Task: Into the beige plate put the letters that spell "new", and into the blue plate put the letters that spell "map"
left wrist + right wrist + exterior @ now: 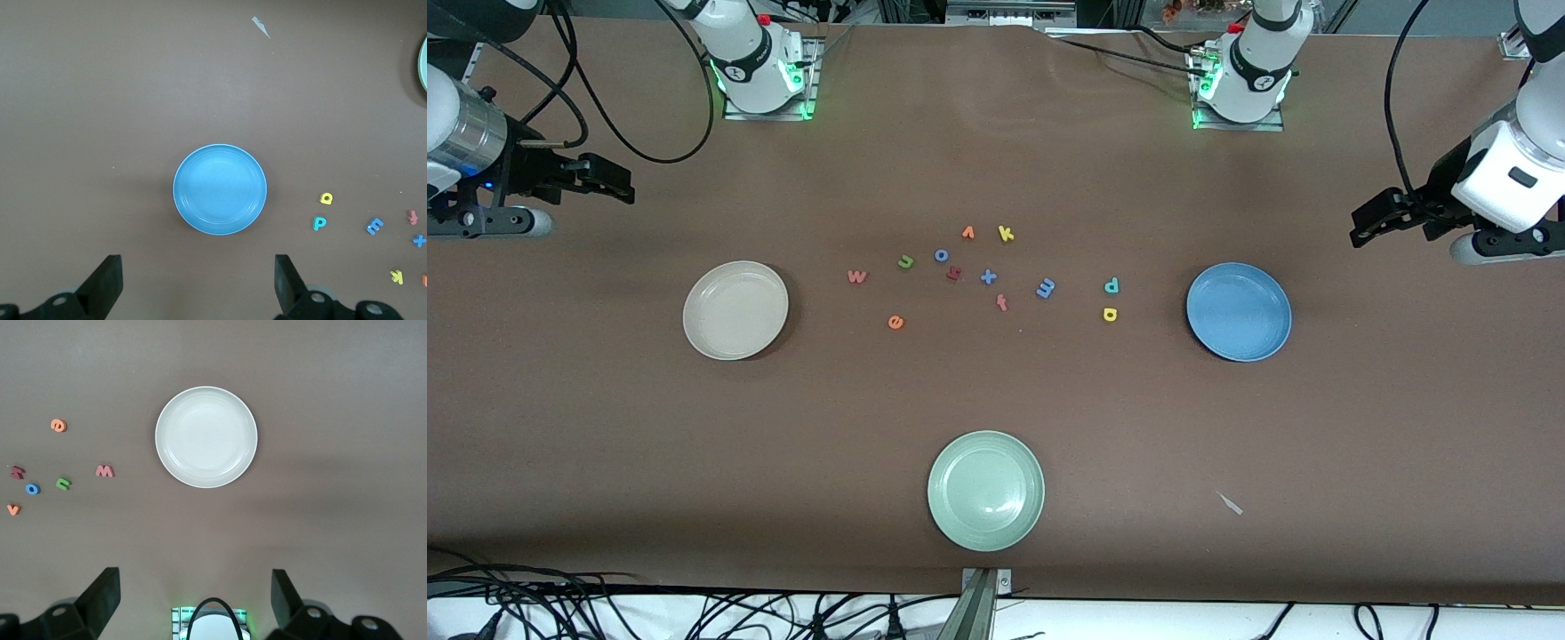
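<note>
Pink w (856,276) nearest beige plate (735,310), right arm's end; teal p (1112,285), yellow a (1110,314) beside blue plate (1239,311), left arm's. Right gripper (609,185), left gripper (1371,220): wide open, empty, parked at table ends.

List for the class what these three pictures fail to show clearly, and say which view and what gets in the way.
- Pale green plate: left wrist view, cut off by the edge.
- An orange letter: left wrist view, clipped by the edge, unreadable.
- Dark red letter: front view, too small to read.
- Both arms: front view, upper parts run out of frame.
</note>
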{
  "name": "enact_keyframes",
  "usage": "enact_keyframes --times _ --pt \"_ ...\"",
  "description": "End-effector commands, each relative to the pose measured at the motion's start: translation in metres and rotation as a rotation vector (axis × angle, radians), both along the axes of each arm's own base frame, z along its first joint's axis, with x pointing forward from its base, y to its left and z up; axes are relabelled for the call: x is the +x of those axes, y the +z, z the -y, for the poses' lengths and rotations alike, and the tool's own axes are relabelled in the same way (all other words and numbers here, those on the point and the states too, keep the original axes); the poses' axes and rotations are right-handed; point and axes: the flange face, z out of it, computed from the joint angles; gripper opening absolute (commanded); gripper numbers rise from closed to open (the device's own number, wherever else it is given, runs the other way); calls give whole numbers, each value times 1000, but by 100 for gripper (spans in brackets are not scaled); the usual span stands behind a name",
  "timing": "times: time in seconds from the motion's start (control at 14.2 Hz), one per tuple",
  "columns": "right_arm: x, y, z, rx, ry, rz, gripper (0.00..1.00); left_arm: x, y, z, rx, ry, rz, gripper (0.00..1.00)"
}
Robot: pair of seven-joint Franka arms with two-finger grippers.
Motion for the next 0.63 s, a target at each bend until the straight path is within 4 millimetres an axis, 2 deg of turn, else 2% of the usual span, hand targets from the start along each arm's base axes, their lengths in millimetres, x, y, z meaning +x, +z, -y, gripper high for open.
enact_keyframes --times 0.0,0.56 --pt "0 1 1 24 0 -4 100 4 5 -3 2 -20 -6 100" --pt "0 1 1 24 0 -4 100 4 5 -8 3 -13 -6 100"
